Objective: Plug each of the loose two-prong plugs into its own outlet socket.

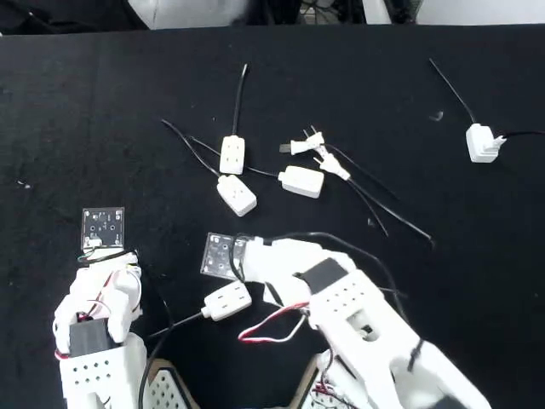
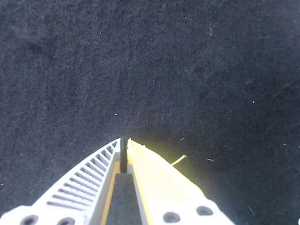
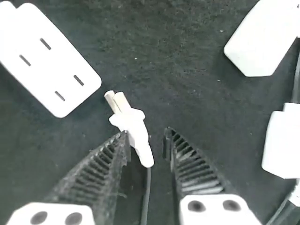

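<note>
Your right gripper (image 3: pixel 145 133) is spread, and a white two-prong plug (image 3: pixel 132 124) lies between its fingers. The plug's body sits against one finger (image 3: pixel 110 157) with a gap to the other, so it is not pinched. Its prongs point away from the wrist, and its thin dark cord (image 3: pixel 146 197) runs back between the fingers. Just past the prongs and off to one side lies a white outlet socket (image 3: pixel 47 56), slots facing up, near the plug but apart from it. In the high view this arm stretches in from the lower right, with a clear square plate (image 1: pixel 223 254) over its tip. Your left gripper (image 2: pixel 124 143) has its fingers pressed together over the bare black table (image 1: pixel 85 111). That arm sits at the lower left corner, well apart from the plugs and sockets. Farther out, mid-table, three more white sockets cluster together: the top socket (image 1: pixel 232 154), the middle socket (image 1: pixel 237 194) just below it, and the side socket (image 1: pixel 301 181) to their right. Just beyond the side socket two more plugs lie loose, the upper plug (image 1: pixel 304 145) and the lower plug (image 1: pixel 334 165), close together with their cords trailing off right. A far socket (image 1: pixel 483 142) lies alone near the right edge, with a cord leading off it.
</note>
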Robot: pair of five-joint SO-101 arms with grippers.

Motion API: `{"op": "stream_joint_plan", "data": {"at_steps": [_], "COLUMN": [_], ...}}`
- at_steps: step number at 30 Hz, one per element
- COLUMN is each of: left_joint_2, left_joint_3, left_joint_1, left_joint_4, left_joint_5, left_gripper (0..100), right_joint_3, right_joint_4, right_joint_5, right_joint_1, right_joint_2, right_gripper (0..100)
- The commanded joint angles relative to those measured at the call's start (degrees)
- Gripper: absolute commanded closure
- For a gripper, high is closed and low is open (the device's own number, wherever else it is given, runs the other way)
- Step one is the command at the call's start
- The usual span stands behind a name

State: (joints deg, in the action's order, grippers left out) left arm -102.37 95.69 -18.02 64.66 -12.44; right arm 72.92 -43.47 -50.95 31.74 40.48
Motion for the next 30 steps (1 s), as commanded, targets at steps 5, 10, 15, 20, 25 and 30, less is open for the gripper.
{"op": "stream_joint_plan", "data": {"at_steps": [5, 10, 15, 20, 25, 30], "left_joint_2": [-0.5, -0.5, -0.5, -0.5, -0.5, -0.5], "left_joint_3": [0.0, 0.0, 0.0, 0.0, 0.0, 0.1], "left_joint_1": [0.6, 0.6, 0.6, 0.6, 0.6, 0.6], "left_joint_4": [-1.0, -1.0, -1.0, -1.0, -1.0, -1.0], "left_joint_5": [-0.5, -0.5, -0.5, -0.5, -0.5, -0.5], "left_gripper": [97, 97, 97, 97, 97, 97], "right_joint_3": [-11.2, -16.2, -17.3, -17.5, -15.6, -13.6], "right_joint_4": [5.5, 5.5, 4.6, -3.2, -7.3, 1.7], "right_joint_5": [0.7, 0.4, 0.4, -0.3, -4.3, -4.1], "right_joint_1": [-3.7, -8.4, -10.5, -10.1, -7.1, -7.2], "right_joint_2": [-14.3, -17.4, -17.5, -16.7, -13.9, -16.4], "right_gripper": [88.6, 88.6, 88.6, 88.6, 88.6, 88.6]}}
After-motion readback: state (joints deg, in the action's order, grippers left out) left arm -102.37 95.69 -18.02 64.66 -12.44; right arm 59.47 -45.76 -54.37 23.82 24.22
